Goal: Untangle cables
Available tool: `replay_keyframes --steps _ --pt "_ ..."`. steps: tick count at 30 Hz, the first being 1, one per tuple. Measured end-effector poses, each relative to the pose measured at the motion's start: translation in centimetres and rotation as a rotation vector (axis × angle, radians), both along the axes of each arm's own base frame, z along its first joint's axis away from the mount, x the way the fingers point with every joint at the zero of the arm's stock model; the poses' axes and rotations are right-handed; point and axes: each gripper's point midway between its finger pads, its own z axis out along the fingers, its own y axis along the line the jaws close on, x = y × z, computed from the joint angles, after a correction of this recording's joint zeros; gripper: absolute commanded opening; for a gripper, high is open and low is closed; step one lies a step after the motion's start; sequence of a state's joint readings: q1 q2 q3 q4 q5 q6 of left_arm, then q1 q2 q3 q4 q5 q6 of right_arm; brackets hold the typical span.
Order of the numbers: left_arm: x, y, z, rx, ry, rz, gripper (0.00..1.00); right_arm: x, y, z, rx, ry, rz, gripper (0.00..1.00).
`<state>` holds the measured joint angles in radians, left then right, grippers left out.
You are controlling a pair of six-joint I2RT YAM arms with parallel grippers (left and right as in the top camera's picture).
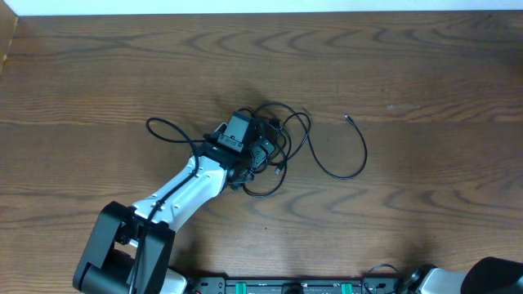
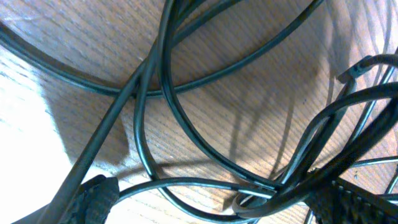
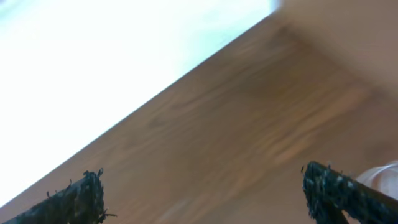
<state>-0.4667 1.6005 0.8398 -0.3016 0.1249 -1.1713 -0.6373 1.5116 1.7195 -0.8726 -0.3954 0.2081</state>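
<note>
Between the left jaws, which stand wide apart and clamp nothing, several strands of the cables [image 2: 165,93] lie on the desk [image 2: 261,106]. All strands seen are black, crossing and looping over one another. The left fingertips [image 2: 93,196] sit low on either side of the strands; contact cannot be told.

Overhead: the left arm [image 1: 192,184] reaches into the tangle. One loop spills out beside the jaws. On the other side a longer arc runs off to a small plug end [image 1: 347,119], well apart from the jaws.

The right jaws are also wide apart, fingertips [image 3: 81,199] at the frame edges, with bare desk between them.
</note>
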Motion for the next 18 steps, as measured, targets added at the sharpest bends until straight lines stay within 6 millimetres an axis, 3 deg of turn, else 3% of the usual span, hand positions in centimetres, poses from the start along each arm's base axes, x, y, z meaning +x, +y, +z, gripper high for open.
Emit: replay_keyframes --steps 7,10,14,18 --pt "0.3 -0.1 0.1 -0.006 -0.012 0.002 0.98 -0.4 12.4 -5.7 0.256 0.236 0.33 0.96" --pt "1.6 -0.9 0.9 -0.034 -0.078 -0.027 0.98 -0.7 17.4 -6.6 0.256 0.289 0.483 0.96" --pt "1.8 -2.9 2.3 -0.105 -0.139 -0.196 0.98 -1.3 21.4 -7.4 0.202 0.346 0.598 0.99" --pt "-0.5 -2.8 4.2 -0.114 -0.124 -0.298 0.98 -1.8 22.8 -8.3 0.131 0.405 0.62 0.99"
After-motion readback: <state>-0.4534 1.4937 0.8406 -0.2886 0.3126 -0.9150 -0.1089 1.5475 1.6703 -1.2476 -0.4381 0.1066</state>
